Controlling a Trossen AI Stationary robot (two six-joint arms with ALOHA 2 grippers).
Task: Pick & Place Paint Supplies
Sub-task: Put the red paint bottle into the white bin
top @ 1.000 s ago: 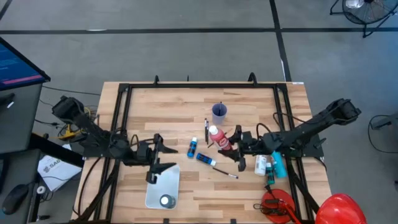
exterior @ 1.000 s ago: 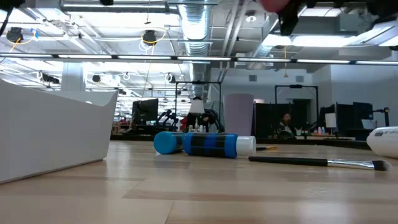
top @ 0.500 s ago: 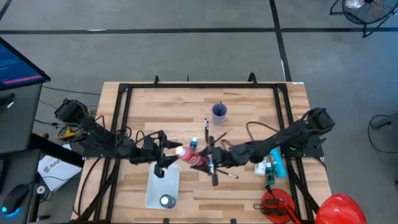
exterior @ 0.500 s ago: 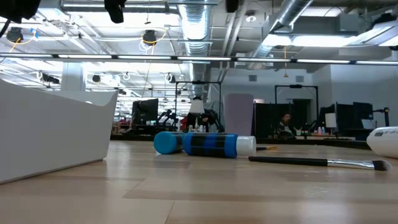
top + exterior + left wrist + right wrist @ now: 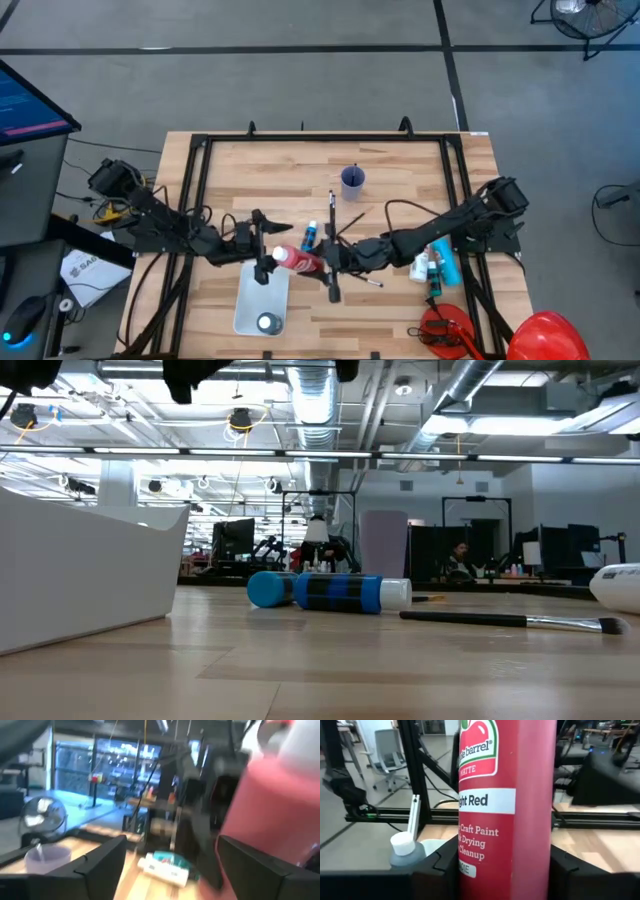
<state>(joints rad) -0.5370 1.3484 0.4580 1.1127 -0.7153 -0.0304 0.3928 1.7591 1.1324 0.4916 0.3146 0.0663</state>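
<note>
A red paint bottle point(image 5: 300, 260) with a white cap hangs above the table's middle, and my right gripper point(image 5: 324, 266) is shut on it. Its cap end point(image 5: 281, 255) reaches up to my left gripper point(image 5: 264, 248), which stands open over the far end of the white bin point(image 5: 248, 312). In the left wrist view the red bottle point(image 5: 270, 795) looms beside one finger; I see no touch. Two blue bottles point(image 5: 310, 238) and a dark brush point(image 5: 510, 620) lie on the table. A white bottle point(image 5: 420, 266) and a teal one point(image 5: 447, 266) lie at the right. My right gripper pinches the red bottle's labelled body point(image 5: 505, 855) between its two fingers point(image 5: 440, 870), toward the base end. The fingers come about level from the table's right. The bottle is lifted clear, and its cap end sticks out toward the table's left.
A grey bottle with a white cap point(image 5: 265, 322) lies in the bin's near end. A purple cup point(image 5: 352, 180) stands toward the far edge. A red helmet-like thing point(image 5: 545, 335) sits off the near right corner. A black frame point(image 5: 320, 140) rims the table.
My right gripper has carried the red bottle toward the table's left, from right of the middle up to my left gripper over the bin. The bottle has turned: its cap pointed toward the far edge and now points left.
</note>
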